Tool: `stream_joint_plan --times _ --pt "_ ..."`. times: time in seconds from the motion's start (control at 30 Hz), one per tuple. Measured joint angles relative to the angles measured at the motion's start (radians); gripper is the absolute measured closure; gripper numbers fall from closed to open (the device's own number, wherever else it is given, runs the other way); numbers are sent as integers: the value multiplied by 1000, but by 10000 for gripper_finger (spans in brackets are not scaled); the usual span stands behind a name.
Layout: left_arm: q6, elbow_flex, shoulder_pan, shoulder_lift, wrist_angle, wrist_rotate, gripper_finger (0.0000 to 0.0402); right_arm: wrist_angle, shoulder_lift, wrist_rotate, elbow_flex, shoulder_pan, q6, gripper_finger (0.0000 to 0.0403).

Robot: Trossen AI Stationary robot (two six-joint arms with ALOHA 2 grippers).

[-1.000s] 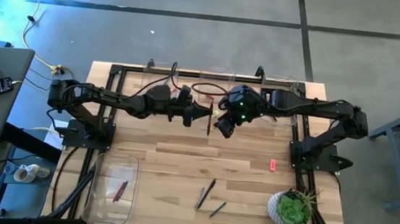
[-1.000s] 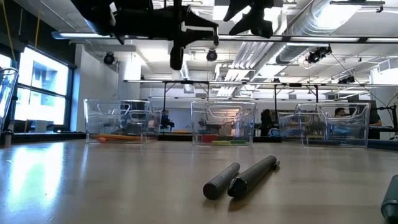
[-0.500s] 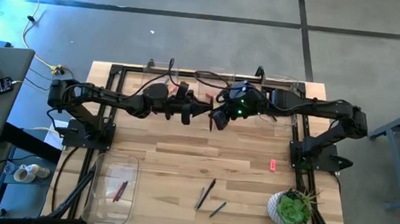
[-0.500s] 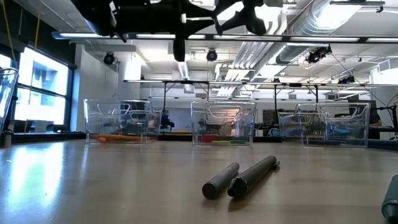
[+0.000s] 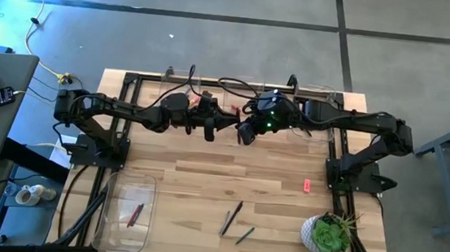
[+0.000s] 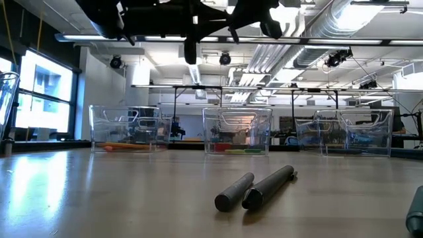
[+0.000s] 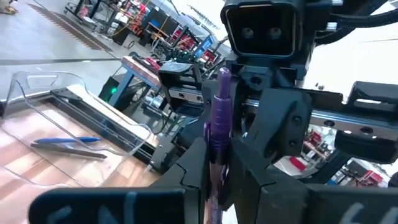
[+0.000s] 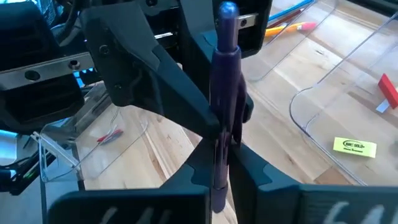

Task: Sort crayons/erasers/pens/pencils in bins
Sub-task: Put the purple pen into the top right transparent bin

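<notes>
While both pincers [image 5: 237,127] clench one purple pen [image 7: 217,118], wooden table [image 5: 204,173], concrete floor [image 5: 216,44].

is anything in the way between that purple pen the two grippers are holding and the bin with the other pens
Nothing visible blocks it. The purple pen is gripped in mid-air by both the left gripper and right gripper, just in front of the back row of bins; the bin holding pens is open-topped.

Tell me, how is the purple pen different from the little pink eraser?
The purple pen is long and slim; the pink eraser is a tiny block. The purple pen is up in the air, gripped by the left gripper and the right gripper; the pink eraser lies on the table, untouched. Both are unsorted.
</notes>
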Motion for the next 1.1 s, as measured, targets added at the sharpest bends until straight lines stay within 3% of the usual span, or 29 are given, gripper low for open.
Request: stream_joint_plan --times 0.17,0.37,0.63,1.1 --pt "16 0 -1 0 -4 1 352 -12 0 3 0 0 1 383" --pt "138 0 -1 0 -35 -4 295 -49 1 10 0 -8 -26 397" --pt "235 0 0 0 -138 -108 230 -249 -16 67 0 -80 -78 396" --pt "266 0 0 0 -418 -243 244 -599 -131 396 0 -345 -252 396"
